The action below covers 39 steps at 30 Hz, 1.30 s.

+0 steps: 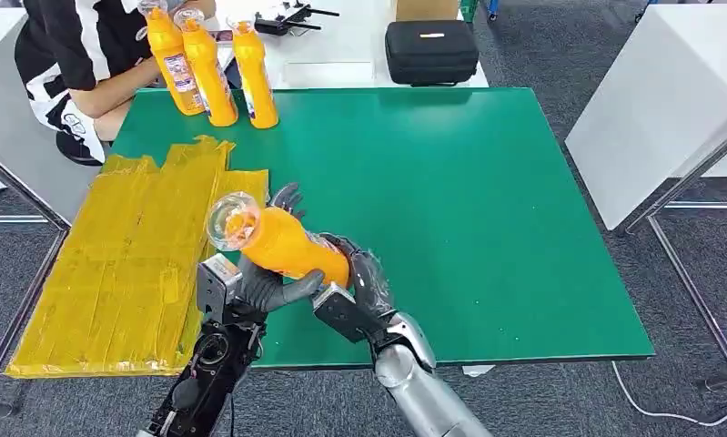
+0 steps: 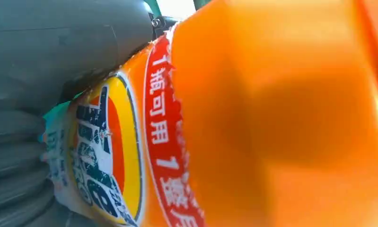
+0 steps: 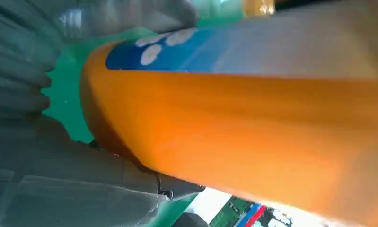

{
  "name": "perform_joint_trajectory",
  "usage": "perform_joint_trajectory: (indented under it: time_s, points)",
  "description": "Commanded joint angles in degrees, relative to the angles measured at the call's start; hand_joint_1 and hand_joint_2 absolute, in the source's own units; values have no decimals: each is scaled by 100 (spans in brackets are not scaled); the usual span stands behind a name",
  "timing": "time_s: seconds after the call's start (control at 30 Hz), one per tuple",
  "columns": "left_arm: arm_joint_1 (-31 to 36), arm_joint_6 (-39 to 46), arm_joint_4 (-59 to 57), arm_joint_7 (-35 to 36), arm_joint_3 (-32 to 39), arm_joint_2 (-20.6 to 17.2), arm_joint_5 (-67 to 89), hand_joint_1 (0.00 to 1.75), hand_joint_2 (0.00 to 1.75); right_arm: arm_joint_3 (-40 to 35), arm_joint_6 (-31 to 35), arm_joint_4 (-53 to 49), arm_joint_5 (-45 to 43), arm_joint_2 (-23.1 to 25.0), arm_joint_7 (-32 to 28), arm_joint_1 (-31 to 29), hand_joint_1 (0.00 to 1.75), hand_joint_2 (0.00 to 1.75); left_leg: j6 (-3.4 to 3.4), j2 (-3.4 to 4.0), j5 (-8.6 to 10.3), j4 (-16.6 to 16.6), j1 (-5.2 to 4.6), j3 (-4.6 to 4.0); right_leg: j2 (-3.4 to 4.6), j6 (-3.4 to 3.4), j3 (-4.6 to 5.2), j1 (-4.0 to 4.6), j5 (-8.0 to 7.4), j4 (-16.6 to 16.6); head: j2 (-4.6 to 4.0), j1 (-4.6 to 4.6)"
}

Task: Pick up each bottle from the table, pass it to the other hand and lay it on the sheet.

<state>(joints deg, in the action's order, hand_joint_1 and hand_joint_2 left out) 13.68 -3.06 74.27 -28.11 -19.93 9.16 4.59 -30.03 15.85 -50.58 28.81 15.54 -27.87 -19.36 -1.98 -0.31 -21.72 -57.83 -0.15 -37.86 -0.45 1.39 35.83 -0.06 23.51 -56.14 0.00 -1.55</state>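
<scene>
Handover hangs midway: bottle [image 1: 282,241] lies tilted above the mat's [image 1: 487,209] near edge, at 3 o'clock of the sheet [image 1: 114,273], cap toward 10; our left hand [image 1: 268,287] is open around its middle, our right hand [image 1: 364,282] clasps its base; if the right lets go before the left grips firmly, we judge it slips; three bottles [image 1: 209,68] wait at 12.

Open green mat [image 1: 487,209] across the middle and right. Yellow sheet [image 1: 114,273] flat at near left. Three standing bottles [image 1: 212,68] block far left, a person's arm [image 1: 114,86] just beside them.
</scene>
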Motion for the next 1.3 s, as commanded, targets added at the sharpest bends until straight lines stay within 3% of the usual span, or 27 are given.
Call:
perform_joint_trajectory:
  time_s: [0.03,0.2,0.23,0.27,1.13,1.17,1.2,1.23,1.27,1.3]
  points:
    - [354,-33,-436,92,27,51,-59,0,175,-906,143,165,235,-254,65,112,175,175,13,-9,-15,1,4,41,-8,-1,-47,3,19,3,0,-2]
    - [433,-54,-517,129,79,94,-77,0,175,-1004,155,191,293,-300,154,136,175,175,13,-14,-15,1,6,41,-14,-1,-47,5,19,5,0,-2]
    - [428,-51,-505,107,106,106,-103,154,175,-1008,157,235,286,-291,159,112,175,175,10,-14,-9,2,6,29,-14,0,-34,4,13,5,0,-2]
    - [422,-46,-496,97,123,117,-119,175,175,-1011,167,270,277,-286,155,95,175,175,7,-9,-5,2,4,19,-9,0,-21,3,8,5,0,0]
    - [394,50,-390,88,176,10,-253,175,175,-654,668,-118,137,-376,123,-103,175,175,10,-5,-11,-2,3,28,-6,1,-31,2,13,0,0,0]
    - [395,72,-368,90,182,5,-265,175,175,-614,739,-186,131,-389,122,-87,127,175,8,-5,-5,0,2,18,-6,1,-20,1,8,1,0,-2]
    - [383,115,-310,99,199,-3,-275,175,175,-533,830,-376,87,-432,111,-32,2,175,7,-4,-4,1,2,14,-5,1,-15,1,6,2,0,0]
    - [371,167,-257,113,223,-16,-261,175,175,-459,879,-599,29,-494,93,43,0,175,15,-8,-22,-7,4,49,-8,1,-54,2,26,-4,0,0]
    - [357,216,-210,123,244,-28,-241,175,175,-409,892,-844,-7,-568,94,129,0,175,7,-6,-5,0,2,13,-7,1,-16,2,7,1,0,-2]
    - [349,262,-173,124,271,-39,-222,175,175,-363,909,-1047,-31,-623,102,202,0,175,11,-11,-15,-4,3,33,-11,1,-38,2,19,-2,0,-2]
